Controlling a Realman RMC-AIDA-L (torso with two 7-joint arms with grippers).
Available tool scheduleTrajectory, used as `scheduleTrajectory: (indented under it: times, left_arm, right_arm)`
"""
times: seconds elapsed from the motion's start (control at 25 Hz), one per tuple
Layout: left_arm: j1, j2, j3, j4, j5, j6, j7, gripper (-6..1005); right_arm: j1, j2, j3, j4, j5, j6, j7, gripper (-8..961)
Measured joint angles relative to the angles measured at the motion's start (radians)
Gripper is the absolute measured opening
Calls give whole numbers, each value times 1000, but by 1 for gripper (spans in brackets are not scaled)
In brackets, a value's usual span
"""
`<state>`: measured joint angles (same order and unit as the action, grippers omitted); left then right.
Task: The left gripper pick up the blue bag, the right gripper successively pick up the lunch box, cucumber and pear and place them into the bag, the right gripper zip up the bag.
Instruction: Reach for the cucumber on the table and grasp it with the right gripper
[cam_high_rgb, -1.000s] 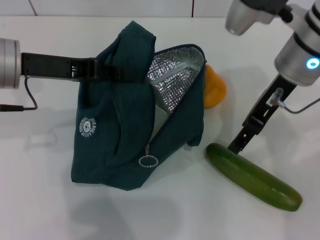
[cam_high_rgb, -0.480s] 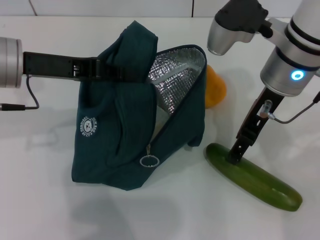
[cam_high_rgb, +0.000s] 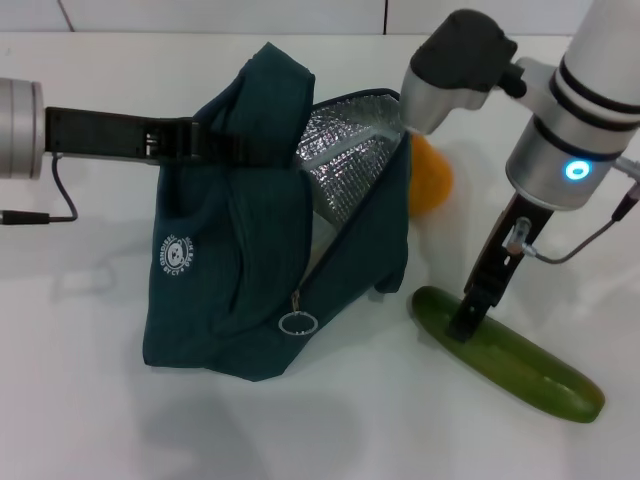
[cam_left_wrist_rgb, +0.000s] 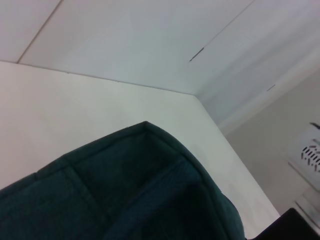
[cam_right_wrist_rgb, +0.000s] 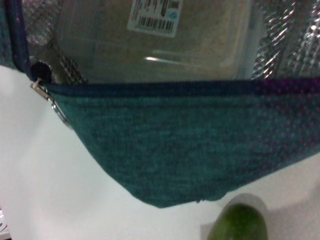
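Note:
The blue bag (cam_high_rgb: 250, 260) stands open on the white table, foil lining showing. My left gripper (cam_high_rgb: 215, 140) is shut on the bag's handle and holds it up; the bag's fabric (cam_left_wrist_rgb: 125, 190) fills the lower part of the left wrist view. The lunch box (cam_right_wrist_rgb: 150, 45) lies inside the bag (cam_right_wrist_rgb: 175, 140). The cucumber (cam_high_rgb: 520, 365) lies on the table to the right of the bag; its end also shows in the right wrist view (cam_right_wrist_rgb: 240, 225). My right gripper (cam_high_rgb: 465, 325) is down on the cucumber's left part. The pear (cam_high_rgb: 432, 178) sits behind the bag's right edge, partly hidden.
The bag's ring-pull zipper (cam_high_rgb: 297, 322) hangs at the front lower end of the opening and also shows in the right wrist view (cam_right_wrist_rgb: 45, 95). A black cable (cam_high_rgb: 40, 215) trails from the left arm. The white table (cam_high_rgb: 90, 400) lies all around.
My right arm has swung left and lowered, bringing its gripper from beside the cucumber's left end down onto it. The bag, the pear and my left arm have not moved.

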<state>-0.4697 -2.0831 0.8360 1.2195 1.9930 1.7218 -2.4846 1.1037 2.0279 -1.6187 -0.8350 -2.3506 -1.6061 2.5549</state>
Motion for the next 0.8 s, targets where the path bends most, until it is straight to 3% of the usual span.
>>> scheduleTrajectory:
  times: [0.8]
  left_arm:
    - [-4, 0, 2, -6, -1, 1, 1, 49]
  right_arm:
    - [-6, 0, -137, 39, 53, 61, 2, 817]
